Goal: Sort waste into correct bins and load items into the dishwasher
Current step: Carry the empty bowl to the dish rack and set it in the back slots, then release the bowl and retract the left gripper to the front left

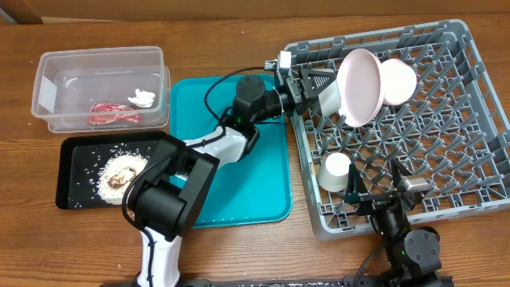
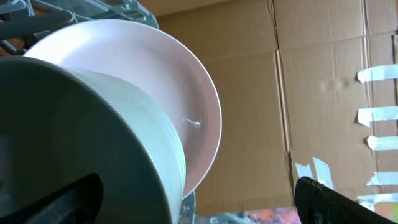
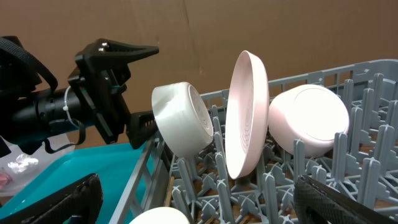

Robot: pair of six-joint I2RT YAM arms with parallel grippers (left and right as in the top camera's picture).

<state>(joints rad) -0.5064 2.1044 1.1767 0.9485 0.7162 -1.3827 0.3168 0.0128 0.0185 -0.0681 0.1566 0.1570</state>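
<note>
The grey dish rack point(image 1: 462, 119) holds a pale pink plate point(image 1: 360, 84) on edge, a pale pink bowl point(image 1: 398, 80) to the right of it, a small cream bowl point(image 1: 335, 102) to the left of it and a white cup point(image 1: 335, 171). My left gripper point(image 1: 321, 86) is open at the rack's left edge, its fingers wide apart on either side of the cream bowl's rim. The right wrist view shows that bowl point(image 3: 183, 121) standing on the pegs. My right gripper point(image 1: 374, 185) is open and empty over the rack's front. The red wrapper point(image 1: 115, 114) and tissue point(image 1: 143, 98) lie in the clear tub point(image 1: 48, 92). Rice scraps point(image 1: 119, 171) lie in the black tray point(image 1: 68, 195).
A teal tray point(image 1: 239, 175) lies between the bins and the rack, under my left arm. In the right wrist view the plate point(image 3: 247, 112), the pink bowl point(image 3: 308, 121) and the cup's base point(image 3: 158, 218) stand among upright pegs. Cardboard walls stand behind the table.
</note>
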